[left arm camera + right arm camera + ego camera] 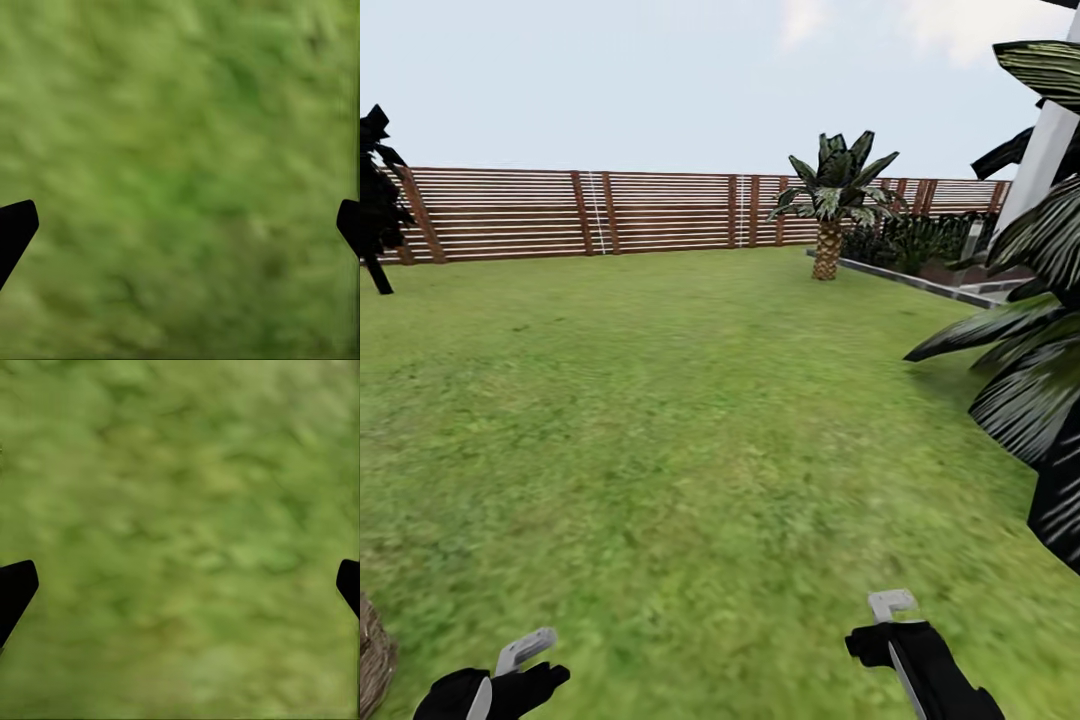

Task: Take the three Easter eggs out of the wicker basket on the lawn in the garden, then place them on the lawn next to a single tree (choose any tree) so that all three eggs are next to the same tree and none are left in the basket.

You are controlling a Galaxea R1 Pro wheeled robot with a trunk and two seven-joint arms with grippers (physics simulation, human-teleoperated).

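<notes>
The robot stands on the lawn (660, 420) with both arms held low and forward. The left gripper (525, 650) and the right gripper (890, 605) hang above bare grass. In each wrist view the two dark fingertips sit at opposite edges of the picture with nothing between them, so both claws are spread wide and empty.

A brown woven shape at the lower left corner of the head view, just beside the left arm, is probably the wicker basket (372, 655); too little of it shows to be sure. No eggs can be made out.

A slatted wooden fence (610, 212) closes the far side, with a small palm (830, 205) in front of it and dark fronds (1030, 330) crowding the right edge.

Step in hand: approach the basket.
1. Turn the base left until the whole basket is centred in the head view.
2. Stop close enough for the arm to reach straight down.
3. Keep the claws spread, and lower one over an egg only once the eggs are visible.
</notes>
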